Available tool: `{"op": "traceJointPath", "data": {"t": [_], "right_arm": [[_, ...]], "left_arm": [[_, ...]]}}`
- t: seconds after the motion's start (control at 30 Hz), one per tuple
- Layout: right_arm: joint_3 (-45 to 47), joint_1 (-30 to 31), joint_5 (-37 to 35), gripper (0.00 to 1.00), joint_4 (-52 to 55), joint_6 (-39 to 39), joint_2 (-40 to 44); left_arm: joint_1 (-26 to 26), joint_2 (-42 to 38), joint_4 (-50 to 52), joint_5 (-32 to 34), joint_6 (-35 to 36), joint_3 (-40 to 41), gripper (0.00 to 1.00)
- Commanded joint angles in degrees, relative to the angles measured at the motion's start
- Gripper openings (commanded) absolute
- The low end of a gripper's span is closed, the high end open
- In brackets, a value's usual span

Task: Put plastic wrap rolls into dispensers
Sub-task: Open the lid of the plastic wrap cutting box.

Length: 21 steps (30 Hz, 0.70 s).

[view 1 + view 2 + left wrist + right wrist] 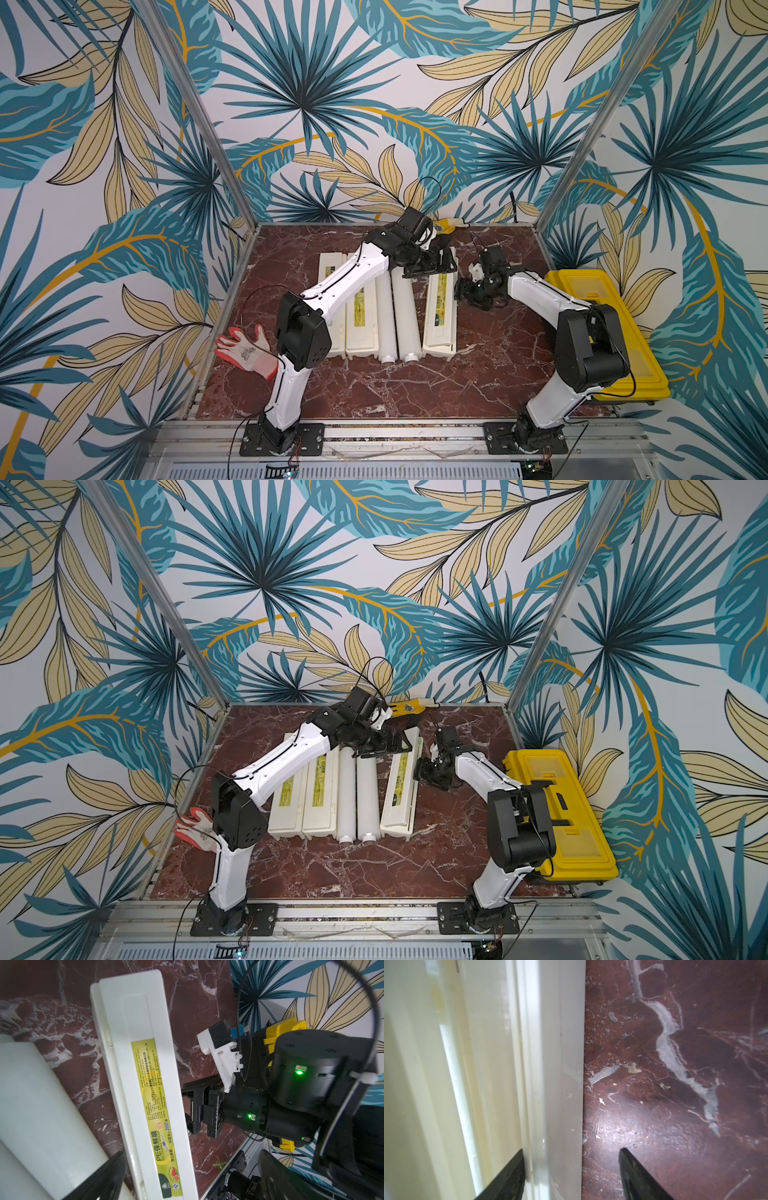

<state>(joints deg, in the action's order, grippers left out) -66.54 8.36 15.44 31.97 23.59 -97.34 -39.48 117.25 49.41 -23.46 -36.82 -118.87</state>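
Little looks done: two plastic wrap rolls lie on the table between the left pair of dispensers and the right dispenser, lids seemingly down (the third roll is unseen). The left gripper hangs spread wide over its far end; the right gripper, fingers apart, straddles its right wall, pinching nothing

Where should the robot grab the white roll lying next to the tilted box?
Probably from straight above, pinching across the roll on its far half. It lies flat, and the tilted dispenser leaves a wider gap there. The other roll lies right alongside its opposite side, so that side is tight.
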Motion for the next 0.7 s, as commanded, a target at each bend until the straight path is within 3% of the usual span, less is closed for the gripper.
{"op": "traceJointPath", "data": {"t": [0.0, 0.07, 0.4, 0.67], "right_arm": [[-2.6, 0.3, -0.3, 0.71, 0.1, 0.0, 3.1], [-4.4, 1.5, 0.7, 0.71, 0.6, -0.9, 3.1], [-15.7, 8.2, -7.2, 0.73, 9.0, -2.1, -2.5], [-14.9, 8.1, -12.1, 0.75, 12.5, -4.7, -0.2]], "left_arm": [[1.1, -3.1, -0.5, 4.2, 2.7, 3.9, 0.99], [2.1, -4.8, -0.5, 5.0, 2.7, 5.8, 0.99], [3.6, -10.8, -0.5, 7.9, 2.8, 11.3, 0.99], [6.3, -15.4, -0.5, 10.9, 4.3, 15.8, 0.99]]}}
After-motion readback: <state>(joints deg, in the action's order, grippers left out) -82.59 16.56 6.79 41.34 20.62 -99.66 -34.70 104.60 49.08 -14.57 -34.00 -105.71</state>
